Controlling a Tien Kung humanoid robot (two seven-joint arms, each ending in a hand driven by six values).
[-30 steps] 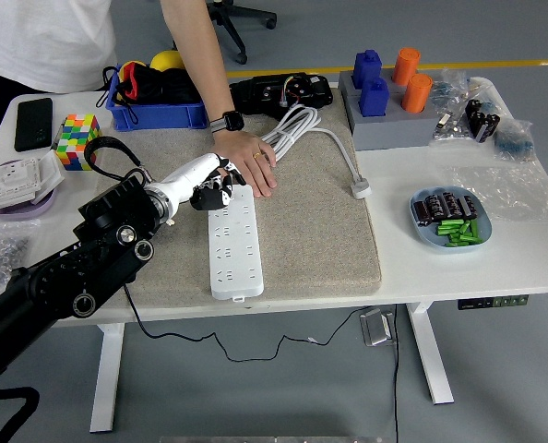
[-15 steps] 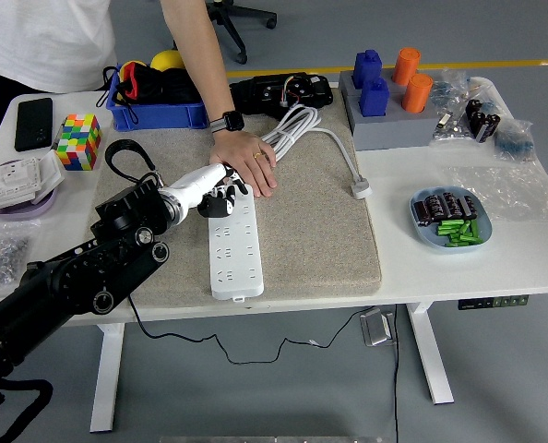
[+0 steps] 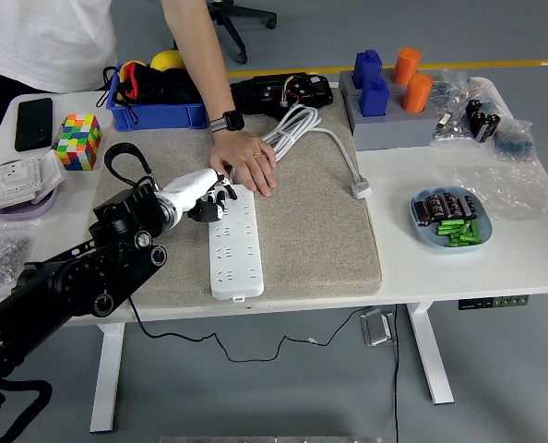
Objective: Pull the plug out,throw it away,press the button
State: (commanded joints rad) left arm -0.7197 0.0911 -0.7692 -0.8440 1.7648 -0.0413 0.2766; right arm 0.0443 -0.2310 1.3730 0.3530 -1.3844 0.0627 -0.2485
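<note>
White worktop (image 3: 440, 263). Directly on it: grey felt mat (image 3: 320, 231) centre; blue bin (image 3: 154, 113), phone (image 3: 33, 123), colour cube (image 3: 78, 140) and socket dish (image 3: 16, 185) left; grey block holder (image 3: 389, 125) and blue plate (image 3: 449, 221) right.

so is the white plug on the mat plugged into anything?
No. The white plug lies loose on the mat, right of the power strip, in no socket.

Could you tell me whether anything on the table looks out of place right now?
A person's hand presses down the far end of the white power strip beside the robot's left hand. Otherwise nothing stands out.
</note>
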